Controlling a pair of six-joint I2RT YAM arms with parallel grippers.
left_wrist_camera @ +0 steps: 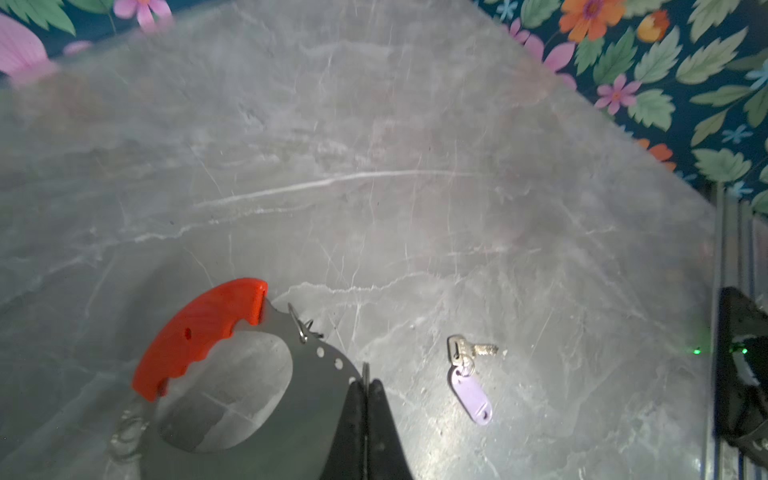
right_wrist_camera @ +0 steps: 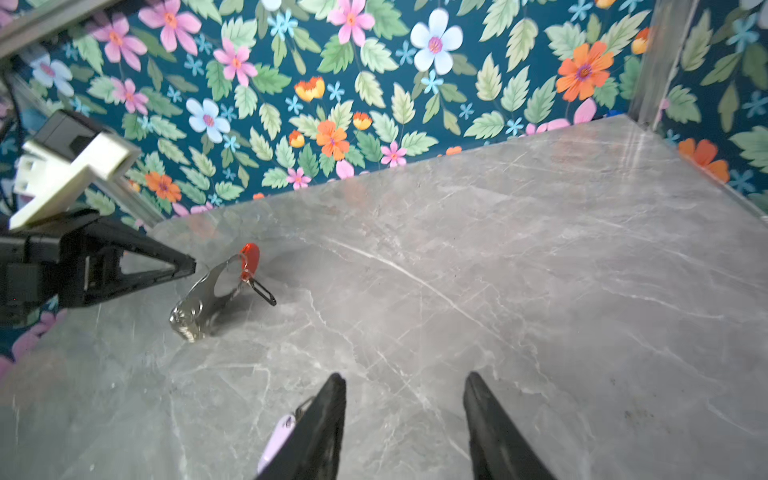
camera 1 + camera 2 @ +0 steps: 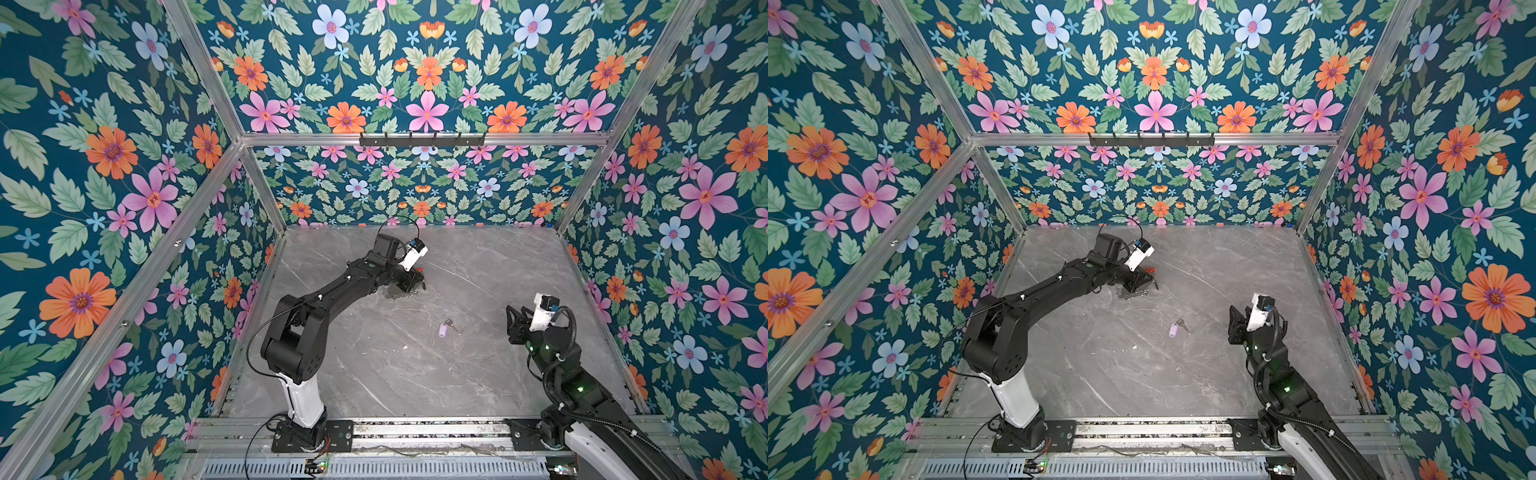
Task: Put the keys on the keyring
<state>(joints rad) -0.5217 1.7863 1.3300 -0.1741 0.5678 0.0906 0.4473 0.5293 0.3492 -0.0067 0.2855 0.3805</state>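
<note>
Grey veined marble tabletop (image 3: 478, 374) within floral walls, shown in both top views. Near its centre the lilac-tag key (image 3: 444, 329) lies flat and free, with its key end toward 1 o'clock of the tag. At about 11 o'clock of that key, well apart from it, the left gripper (image 3: 411, 284) holds the keyring (image 3: 397, 294). In the left wrist view its fingers (image 1: 353, 415) are pressed together on the edge of the keyring's grey perforated metal plate (image 1: 307, 395). The red plastic section (image 1: 199, 332) curves along the far side of the loop's opening. In the right wrist view the keyring stands tilted, red end uppermost, and its bunch of small silver split rings (image 2: 187, 322) hangs above the marble. A black-framed tag (image 2: 263, 292) juts from the loop just beside the red section; its key cannot be made out. The right gripper (image 3: 515, 326) stands at 3 o'clock of the lilac-tag key, near it but not touching. Its fingers (image 2: 328, 415) are spread apart with nothing between them, and one finger partly hides the lilac tag in that wrist view.
</note>
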